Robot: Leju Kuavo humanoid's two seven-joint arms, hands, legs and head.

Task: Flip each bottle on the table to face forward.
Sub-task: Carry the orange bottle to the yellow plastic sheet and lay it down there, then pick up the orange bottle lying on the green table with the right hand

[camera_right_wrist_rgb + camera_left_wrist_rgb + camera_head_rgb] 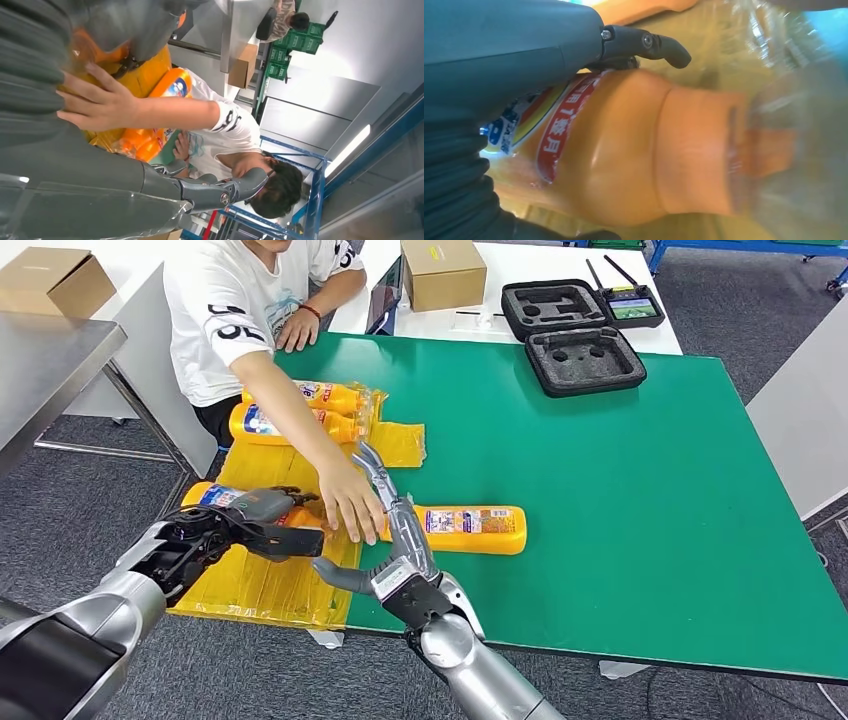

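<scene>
An orange bottle [212, 497] lies on a yellow plastic sheet [270, 585] at the table's front left. My left hand [255, 525] grips this bottle [634, 150], its fingers [659, 44] curled over the body. A second orange bottle [472, 529] lies on its side on the green table [620, 500], label up. My right hand [395, 535] is open, fingers stretched flat beside its cap end. A person's hand [350, 502] reaches in between my two hands; this hand [95, 102] lies just left of my right hand [210, 190]. Two more bottles [300, 410] lie wrapped at the back of the sheet.
The person sits at the table's far left corner. Two black foam cases [585, 360] and a small controller [632, 306] sit at the back, with a cardboard box [442, 272] beyond. A grey table [45, 360] stands to the left. The green surface to the right is bare.
</scene>
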